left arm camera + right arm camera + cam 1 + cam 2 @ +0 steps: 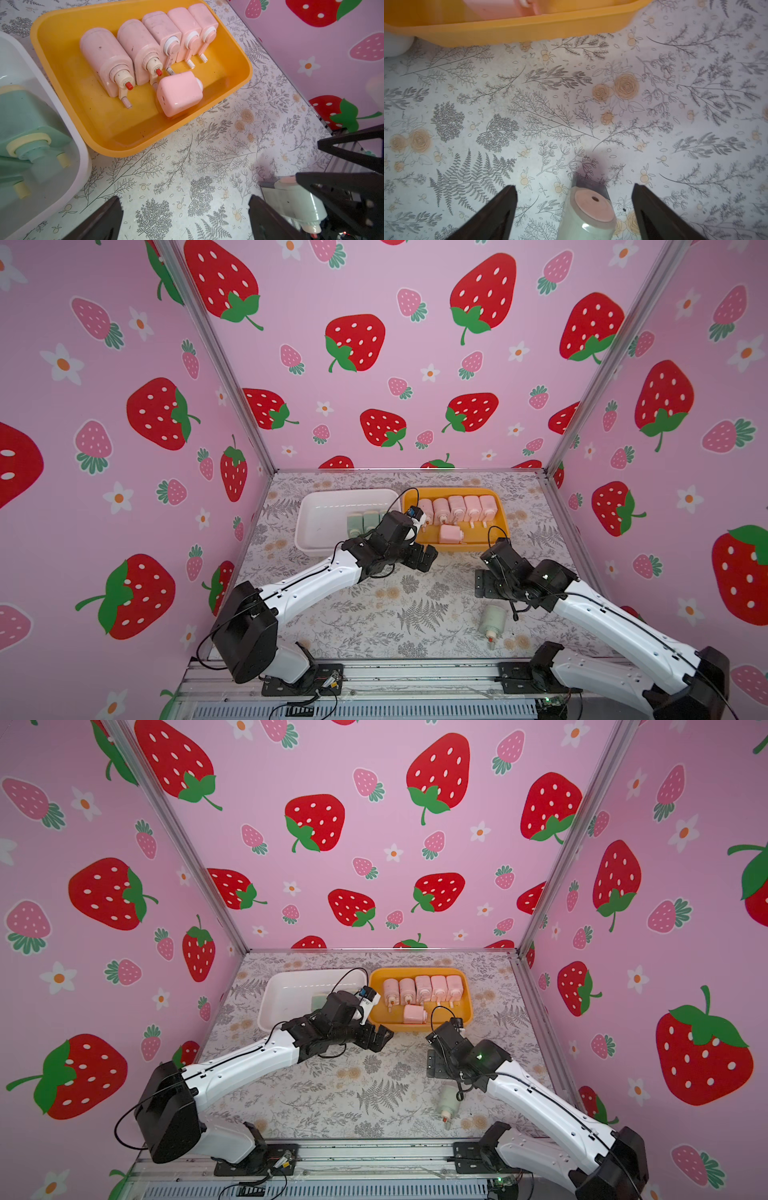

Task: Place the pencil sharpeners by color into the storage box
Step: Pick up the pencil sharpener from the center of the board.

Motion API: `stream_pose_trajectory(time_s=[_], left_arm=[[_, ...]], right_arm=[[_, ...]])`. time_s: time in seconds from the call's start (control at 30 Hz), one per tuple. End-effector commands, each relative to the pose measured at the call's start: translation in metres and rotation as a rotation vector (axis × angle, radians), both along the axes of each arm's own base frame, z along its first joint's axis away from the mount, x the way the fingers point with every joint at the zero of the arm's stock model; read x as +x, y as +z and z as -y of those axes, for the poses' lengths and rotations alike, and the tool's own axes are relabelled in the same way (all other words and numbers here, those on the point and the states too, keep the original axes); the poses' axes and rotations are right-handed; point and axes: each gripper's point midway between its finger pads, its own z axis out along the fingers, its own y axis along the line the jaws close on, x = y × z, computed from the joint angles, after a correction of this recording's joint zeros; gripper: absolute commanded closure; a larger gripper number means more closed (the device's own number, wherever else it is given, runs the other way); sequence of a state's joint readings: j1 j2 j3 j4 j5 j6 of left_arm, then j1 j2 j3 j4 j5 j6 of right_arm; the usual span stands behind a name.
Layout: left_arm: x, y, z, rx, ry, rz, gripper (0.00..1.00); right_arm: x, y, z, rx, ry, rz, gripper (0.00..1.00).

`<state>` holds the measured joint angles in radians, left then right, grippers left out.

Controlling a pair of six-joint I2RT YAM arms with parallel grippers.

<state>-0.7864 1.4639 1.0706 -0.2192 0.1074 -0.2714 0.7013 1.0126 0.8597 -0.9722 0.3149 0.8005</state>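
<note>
One mint green pencil sharpener lies on its side on the floral table, near the front right. My right gripper is open above the table, near its flat end. Several pink sharpeners stand in a row in the orange storage box. Another pink one lies in front of the row. Mint green sharpeners sit in the white storage box, partly hidden by my left arm. My left gripper is open and empty before the orange box.
The two boxes stand side by side at the back of the table, white on the left and orange on the right. Pink strawberry-print walls with metal corner posts close in the table on three sides. A metal rail runs along the front edge.
</note>
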Motion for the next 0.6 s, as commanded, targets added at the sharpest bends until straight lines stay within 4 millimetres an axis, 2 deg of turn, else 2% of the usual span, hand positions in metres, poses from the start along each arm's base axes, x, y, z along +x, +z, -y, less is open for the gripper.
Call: stream_pose_trajectory(time_s=[0.0,0.1,0.23,0.37,0.57], left_arm=[[-0.010,0.011,0.012,-0.021,-0.082,0.064,0.00],[-0.014,0.007,0.015,-0.019,-0.098,0.069,0.01],[-0.015,0.001,0.015,-0.003,-0.111,0.069,0.00],[-0.019,-0.004,0.015,0.008,-0.131,0.082,0.00],[-0.019,-0.012,0.015,0.023,-0.137,0.075,0.00]], right_arm=[[-0.019,-0.016,0.035,-0.067,-0.259,-0.051,0.12],[-0.018,-0.028,0.026,-0.036,-0.303,-0.097,0.12],[-0.018,-0.041,0.020,-0.051,-0.341,-0.162,0.23],[-0.020,-0.049,0.016,-0.015,-0.369,-0.185,0.27],[-0.041,-0.065,0.013,0.027,-0.356,-0.289,0.26]])
